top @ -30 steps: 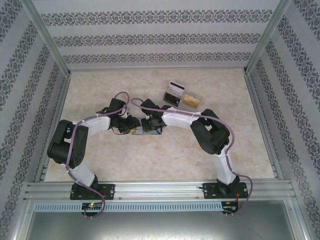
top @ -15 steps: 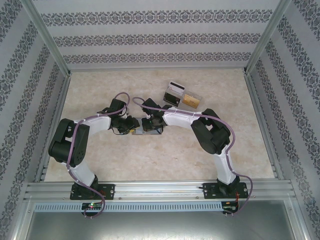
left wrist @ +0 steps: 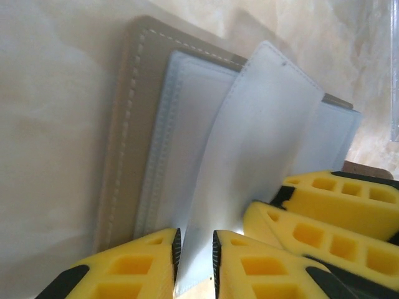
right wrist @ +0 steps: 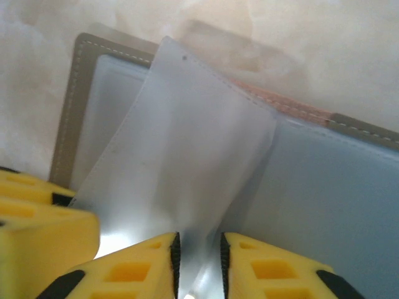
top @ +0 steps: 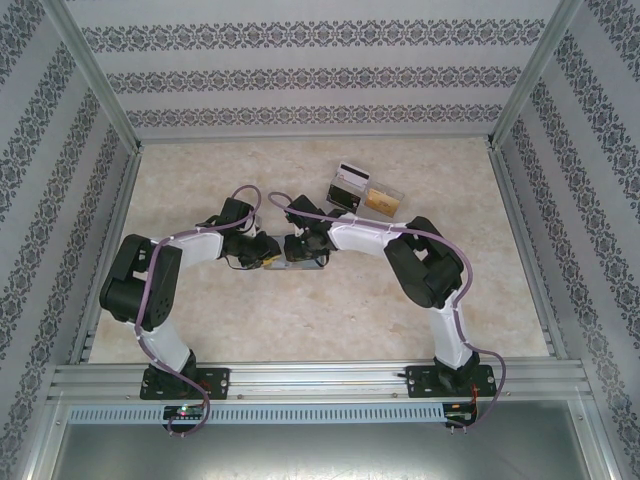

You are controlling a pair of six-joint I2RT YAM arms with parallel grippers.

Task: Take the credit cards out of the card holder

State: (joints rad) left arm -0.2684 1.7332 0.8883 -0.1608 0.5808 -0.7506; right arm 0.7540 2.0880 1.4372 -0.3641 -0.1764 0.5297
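One grey card holder (left wrist: 118,131) lies open and flat mid-table, between both wrists. Its clear sleeve (left wrist: 262,137) stands up off the panels. Left gripper (left wrist: 194,265) is part open around the sleeve's lower edge. Right gripper (right wrist: 199,265) has the same sleeve between its jaws, set near together; biting or slack around it, cannot tell. Raised sleeve looks empty and see-through; pockets under it too milky to read.

Step in hand, my read: parting the sleeves to reach a card. To do it well, one side holds the sleeve low and steady and the other takes a card edge alone. Pull along the pocket, don't lift the holder.

Gold card (top: 381,201) and striped white card (top: 350,173) sit in a clear tray (top: 402,196) on the far side of the right wrist, near but apart. Table (top: 250,330) is beige marble-look and smooth, so the holder may slide. Patterned wallpaper walls (top: 320,80) on three sides, aluminium rail (top: 320,375) at the near edge.
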